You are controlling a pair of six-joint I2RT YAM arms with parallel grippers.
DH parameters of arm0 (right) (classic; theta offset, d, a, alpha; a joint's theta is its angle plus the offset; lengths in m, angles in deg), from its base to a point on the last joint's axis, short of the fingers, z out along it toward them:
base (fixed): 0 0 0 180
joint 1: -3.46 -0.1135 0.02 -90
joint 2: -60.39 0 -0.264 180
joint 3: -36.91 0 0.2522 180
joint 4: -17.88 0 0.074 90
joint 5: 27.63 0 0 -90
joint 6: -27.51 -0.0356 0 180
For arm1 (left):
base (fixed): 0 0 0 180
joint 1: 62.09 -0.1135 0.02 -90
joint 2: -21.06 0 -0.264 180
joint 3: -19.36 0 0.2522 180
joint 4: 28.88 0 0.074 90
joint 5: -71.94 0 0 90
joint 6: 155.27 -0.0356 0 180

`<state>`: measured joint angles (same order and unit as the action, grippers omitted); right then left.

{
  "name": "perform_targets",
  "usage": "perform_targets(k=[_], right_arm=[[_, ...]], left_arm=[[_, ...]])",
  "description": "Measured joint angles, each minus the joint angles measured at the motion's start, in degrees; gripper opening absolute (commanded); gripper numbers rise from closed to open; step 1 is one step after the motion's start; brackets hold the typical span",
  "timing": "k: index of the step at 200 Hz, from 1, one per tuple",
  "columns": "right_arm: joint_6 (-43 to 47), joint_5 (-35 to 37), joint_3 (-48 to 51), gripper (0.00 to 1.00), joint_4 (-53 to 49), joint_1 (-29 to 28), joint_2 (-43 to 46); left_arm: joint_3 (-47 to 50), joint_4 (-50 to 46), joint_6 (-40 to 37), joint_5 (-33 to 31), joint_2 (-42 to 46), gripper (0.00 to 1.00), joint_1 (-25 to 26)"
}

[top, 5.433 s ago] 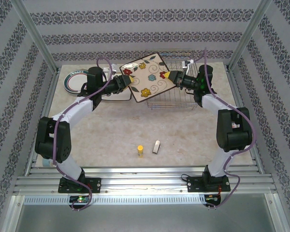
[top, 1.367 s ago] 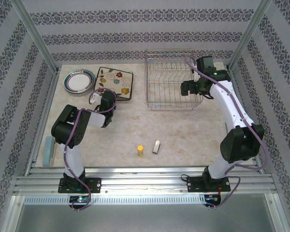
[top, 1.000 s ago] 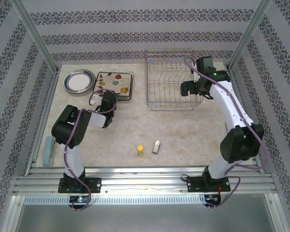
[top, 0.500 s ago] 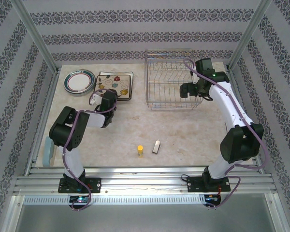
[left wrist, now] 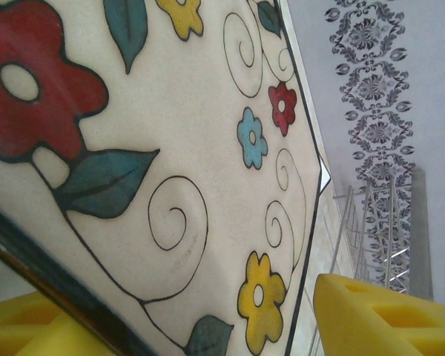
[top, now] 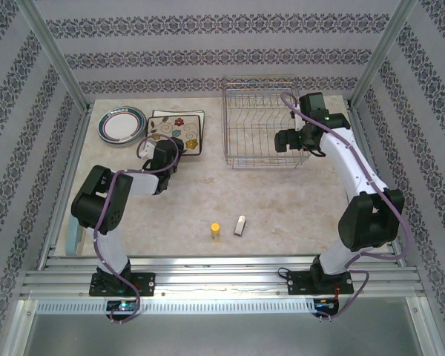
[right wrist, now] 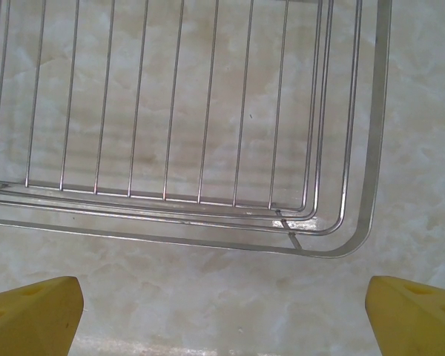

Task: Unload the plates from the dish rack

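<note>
A square cream plate (top: 176, 130) with coloured flowers lies tilted at the back left, beside a round plate (top: 122, 124) with a teal and red rim. My left gripper (top: 172, 150) stands at the square plate's near edge. In the left wrist view the plate (left wrist: 178, 133) spreads above the open left gripper (left wrist: 193, 315), and the right-hand finger (left wrist: 378, 315) is apart from the plate's edge. The wire dish rack (top: 265, 122) holds no plates. My right gripper (top: 280, 139) hovers open over the rack's near right corner (right wrist: 367, 200) with nothing between its jaws (right wrist: 224, 304).
A small yellow object (top: 216, 231) and a pale little block (top: 240, 225) lie in the middle near the front. A light-blue item (top: 76, 230) rests at the left edge. Patterned walls and metal posts enclose the table.
The left jaws have spread apart and the square plate has come down beside the round plate, its near edge still propped on the left gripper's finger. The right gripper has drifted slightly towards the rack's near side.
</note>
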<state>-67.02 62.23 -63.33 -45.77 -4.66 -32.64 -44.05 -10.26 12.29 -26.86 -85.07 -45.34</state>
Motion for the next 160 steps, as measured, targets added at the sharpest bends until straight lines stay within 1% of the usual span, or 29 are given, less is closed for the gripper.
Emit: perform_targets(k=[18,51,80,108,117,129,131,136,139,160], right_arm=[[0.0,-0.4,0.0,0.98,0.3,0.0,0.0],[0.0,-0.8,0.0,0.98,0.8,0.1,0.0],[0.0,-1.3,0.1,0.98,1.3,0.1,0.0],[0.0,-1.7,0.3,0.98,1.7,0.1,0.0],[0.0,-1.9,0.5,0.98,1.9,0.1,0.0],[0.0,-2.0,1.0,0.98,2.2,0.5,0.0],[0.0,-2.1,1.0,0.98,2.2,0.5,0.0],[0.0,-2.1,1.3,0.98,2.4,0.6,0.0],[0.0,-2.3,1.5,0.98,2.5,0.8,0.1],[-0.2,-2.4,3.0,0.98,3.2,1.6,1.4]], left_arm=[[-0.6,-1.3,-1.7,2.2,0.0,0.69,-0.8],[-4.0,-6.7,-5.6,7.9,-0.3,0.69,-2.4],[-7.1,-8.1,-7.9,13.3,-2.3,0.69,-3.8],[-8.1,-8.0,-9.4,16.2,-3.3,0.7,-4.3],[-8.1,-8.0,-9.7,16.8,-3.3,0.74,-4.5],[-8.0,-7.8,-10.3,17.8,-3.2,0.83,-4.8],[-7.9,-7.8,-10.5,18.0,-3.1,0.85,-4.8],[-7.7,-7.8,-10.9,18.5,-2.8,0.95,-4.9],[-7.6,-8.0,-11.4,18.8,-2.6,0.99,-4.9],[-6.6,-11.2,-14.3,20.1,0.5,1.0,-4.9]])
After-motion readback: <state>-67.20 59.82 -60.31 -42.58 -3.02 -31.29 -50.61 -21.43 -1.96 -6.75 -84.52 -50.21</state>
